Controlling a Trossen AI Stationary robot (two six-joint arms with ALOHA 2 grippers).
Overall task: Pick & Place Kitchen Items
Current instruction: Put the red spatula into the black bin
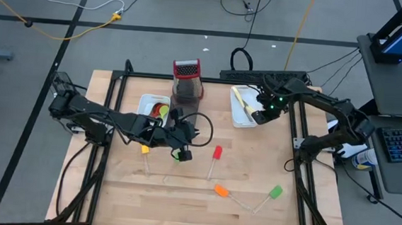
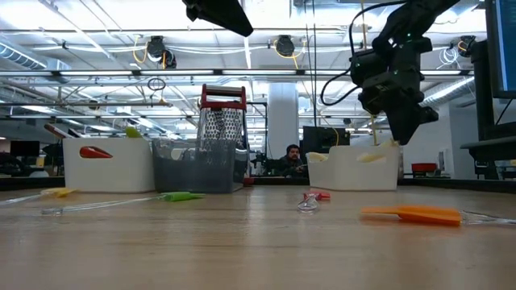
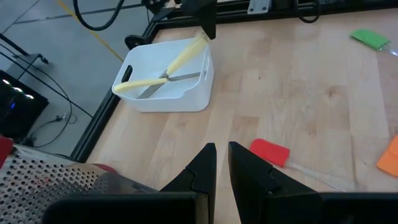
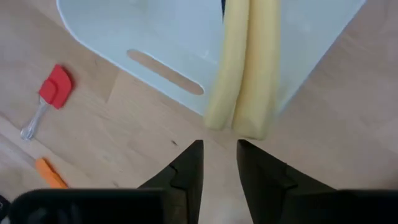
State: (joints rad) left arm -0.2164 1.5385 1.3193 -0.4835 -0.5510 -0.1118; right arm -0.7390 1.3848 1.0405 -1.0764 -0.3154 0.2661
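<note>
The right tool hangs over the near edge of the white tray at the back right of the bench. Its fingers stand a little apart with nothing between them, so it is released. Just past them, two pale-handled knives lie crossed in that tray, their handle ends poking over its rim.

The left tool is raised near the middle of the bench, in front of the grey tray and the red-topped grater. Its fingers are nearly together and hold nothing.

On the open bench lie a red spatula just right of the left tool, a yellow spatula on its left, and an orange spatula and a green spatula nearer the front. Another white tray at the back left holds red and green utensils.
</note>
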